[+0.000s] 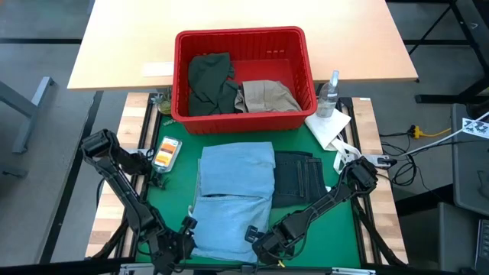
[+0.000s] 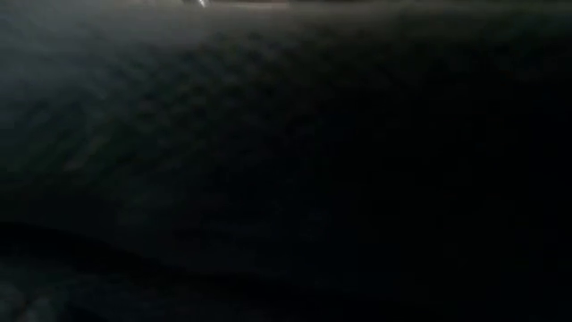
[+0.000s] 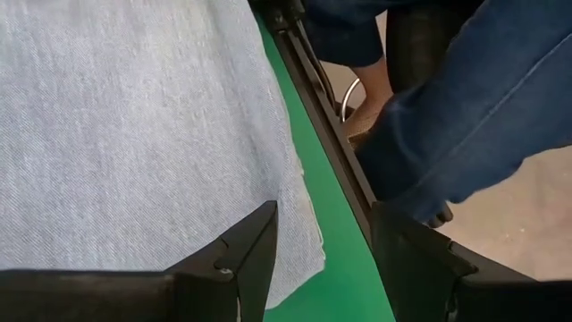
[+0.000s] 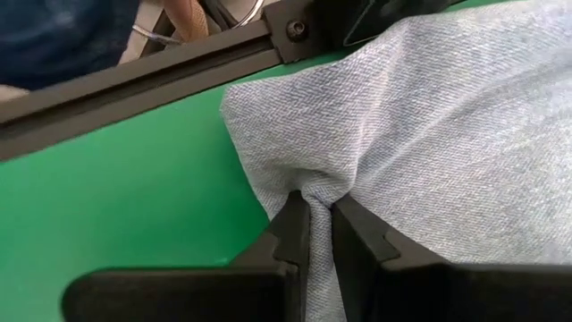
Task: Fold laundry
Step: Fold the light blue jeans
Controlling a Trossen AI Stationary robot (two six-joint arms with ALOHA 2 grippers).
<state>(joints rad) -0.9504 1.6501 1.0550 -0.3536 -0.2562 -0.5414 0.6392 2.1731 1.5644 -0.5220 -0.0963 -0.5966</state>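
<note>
The light blue denim (image 1: pixel 235 198) lies spread on the green mat (image 1: pixel 179 183). My left gripper (image 3: pixel 331 259) stands open at its near left corner (image 3: pixel 299 241), one finger over the cloth and one over bare mat. My right gripper (image 4: pixel 320 219) is shut on the denim by its near right corner (image 1: pixel 263 238). Folded dark navy jeans (image 1: pixel 296 177) lie to the right of the denim. A dark olive piece (image 1: pixel 208 82) and a beige khaki piece (image 1: pixel 266 95) lie in the red basket (image 1: pixel 244 38). The low view is dark. My left gripper has one finger (image 3: pixel 255 255) over the denim's corner; whether it touches the cloth I cannot tell. My right gripper pinches a puckered bit of the denim (image 4: pixel 320 190) between its two fingers, a little in from the corner (image 4: pixel 234 100). It slants down from above. The cloth around the pinch lies on the mat.
A dark frame rail (image 3: pixel 326 152) runs along the table's near edge, and a person's blue-trousered legs (image 3: pixel 483 98) stand just past it. A spray bottle (image 1: pixel 330 93) and a white cloth (image 1: pixel 328 126) sit at the right, an orange-and-white pack (image 1: pixel 166 151) at the left.
</note>
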